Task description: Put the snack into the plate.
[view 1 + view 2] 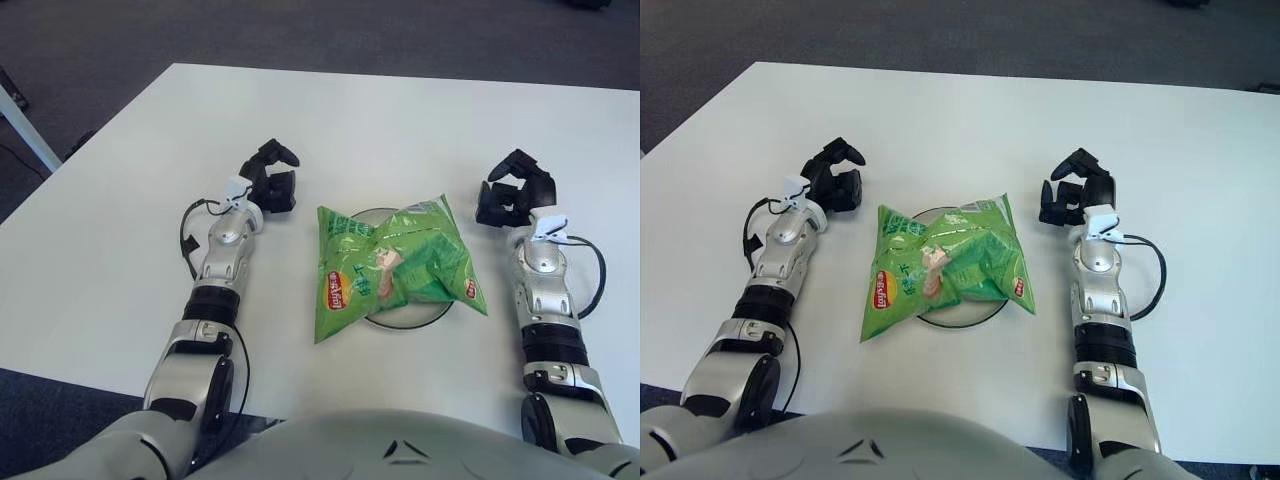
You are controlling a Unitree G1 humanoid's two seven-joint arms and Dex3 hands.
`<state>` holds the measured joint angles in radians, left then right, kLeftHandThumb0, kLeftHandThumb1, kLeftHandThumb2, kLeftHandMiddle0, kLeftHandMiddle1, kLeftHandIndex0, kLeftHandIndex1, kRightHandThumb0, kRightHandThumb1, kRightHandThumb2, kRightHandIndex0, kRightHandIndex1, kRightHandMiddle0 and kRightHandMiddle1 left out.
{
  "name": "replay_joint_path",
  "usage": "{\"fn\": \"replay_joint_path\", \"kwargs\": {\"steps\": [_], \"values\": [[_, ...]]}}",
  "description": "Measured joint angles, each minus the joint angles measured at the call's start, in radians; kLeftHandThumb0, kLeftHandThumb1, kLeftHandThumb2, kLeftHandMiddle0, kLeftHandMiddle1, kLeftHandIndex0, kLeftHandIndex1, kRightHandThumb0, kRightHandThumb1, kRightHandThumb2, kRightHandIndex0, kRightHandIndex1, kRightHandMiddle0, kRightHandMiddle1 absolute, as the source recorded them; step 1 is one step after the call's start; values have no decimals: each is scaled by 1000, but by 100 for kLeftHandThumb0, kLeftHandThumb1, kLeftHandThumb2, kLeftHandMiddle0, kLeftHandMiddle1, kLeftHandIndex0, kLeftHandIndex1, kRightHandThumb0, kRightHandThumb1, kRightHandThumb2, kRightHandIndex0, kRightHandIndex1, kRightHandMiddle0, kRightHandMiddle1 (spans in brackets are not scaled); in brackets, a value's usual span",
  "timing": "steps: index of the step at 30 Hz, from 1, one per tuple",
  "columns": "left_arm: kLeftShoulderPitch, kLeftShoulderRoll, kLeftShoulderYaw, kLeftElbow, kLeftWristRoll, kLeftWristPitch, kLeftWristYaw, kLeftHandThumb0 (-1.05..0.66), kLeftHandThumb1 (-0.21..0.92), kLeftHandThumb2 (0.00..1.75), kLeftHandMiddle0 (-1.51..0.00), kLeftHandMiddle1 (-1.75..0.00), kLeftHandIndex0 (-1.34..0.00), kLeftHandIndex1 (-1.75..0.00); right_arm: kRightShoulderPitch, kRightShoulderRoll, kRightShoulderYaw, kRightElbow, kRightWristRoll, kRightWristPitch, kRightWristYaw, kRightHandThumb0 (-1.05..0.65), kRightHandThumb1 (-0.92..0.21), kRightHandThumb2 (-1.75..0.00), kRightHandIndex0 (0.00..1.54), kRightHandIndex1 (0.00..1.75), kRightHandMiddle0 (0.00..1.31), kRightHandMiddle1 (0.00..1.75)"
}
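The green snack bag [390, 268] lies across the plate [424, 313], hiding most of it. The left hand [270, 180] and right hand [515, 193] flank it on the white table [360, 130], fingers loosely curled, seemingly holding nothing.

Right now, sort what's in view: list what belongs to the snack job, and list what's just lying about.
Job:
green chip bag, lying on the plate
plate
left hand, empty
right hand, empty

Lying about:
nothing loose; only the white table
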<state>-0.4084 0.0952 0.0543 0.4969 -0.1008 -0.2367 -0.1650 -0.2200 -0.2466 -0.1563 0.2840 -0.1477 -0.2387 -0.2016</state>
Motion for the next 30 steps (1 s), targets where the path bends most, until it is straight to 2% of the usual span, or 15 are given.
{"fn": "replay_joint_path", "kwargs": {"steps": [4,9,16,30], "values": [[1,0,-2,-9,0,6,0,-45,41,120,-117,-175,-54,-175,11,-20,35,-14,-71,8,-19,-53,-21,-145,139,175,71,175],[6,-1,-2,-20,0,11,0,-45,42,119,-117,-175,-53,-175,27,-32,56,-43,-112,41,-25,-53,-21,-145,139,175,70,175],[9,-1,-2,-22,-1,11,-2,-44,43,118,-117,-175,-52,-175,48,-36,66,-76,-111,98,-19,-52,-21,-145,139,175,70,175],[14,-2,-2,-29,-3,13,-5,-45,41,120,-116,-175,-54,-175,49,-46,76,-80,-110,119,5,-53,-20,-146,140,175,72,175]]}}
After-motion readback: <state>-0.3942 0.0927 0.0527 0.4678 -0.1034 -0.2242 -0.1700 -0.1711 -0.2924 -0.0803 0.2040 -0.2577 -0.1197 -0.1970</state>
